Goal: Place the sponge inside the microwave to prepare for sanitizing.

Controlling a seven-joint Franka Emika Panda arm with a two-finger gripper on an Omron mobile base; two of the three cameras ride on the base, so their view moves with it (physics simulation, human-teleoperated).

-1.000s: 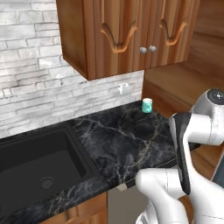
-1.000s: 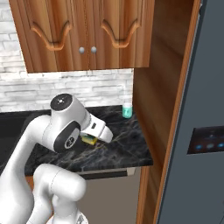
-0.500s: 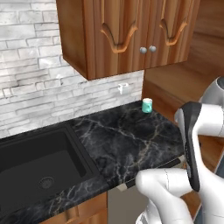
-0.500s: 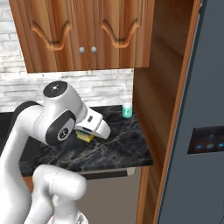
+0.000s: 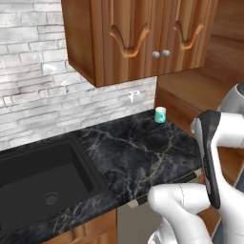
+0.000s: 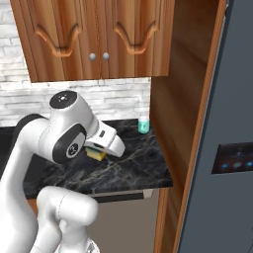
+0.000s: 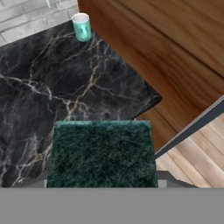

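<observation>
Risen and swung rightward since a second ago: arm's elbow now higher in the right base view, forearm further toward the right edge in the left base view; base views otherwise unshifted. Gripper point(image 6: 101, 154) tucked beneath the white wrist, holding the sponge point(image 6: 96, 154), yellow block showing under the hand, lifted clear above the black marble tabletop point(image 6: 133, 170). In the hand view, sponge's dark green scrub layer point(image 7: 102, 154) close against the camera, spanning the lower middle, fingertips themselves hidden behind it; exact jaw width not readable, but closed onto the sponge by the look of the carry. Below and beyond the sponge, veined tabletop point(image 7: 52, 87) running to its right-hand edge, with wooden floor point(image 7: 192, 153) past that edge. Further back, teal cup point(image 7: 82, 26) standing upright near the tabletop's rear corner, just beside the wooden side panel point(image 7: 144, 48); same cup point(image 5: 160, 115) in the left base view and point(image 6: 143, 125) in the right base view, well apart from the sponge. To the left, black sink basin point(image 5: 40, 178) sunk into the tabletop. Behind, white brick backsplash point(image 5: 43, 95). Above, wooden wall cabinets point(image 5: 138, 38) with round knobs. At far right of the right base view, tall grey fridge point(image 6: 222, 163) with a lit panel.
</observation>
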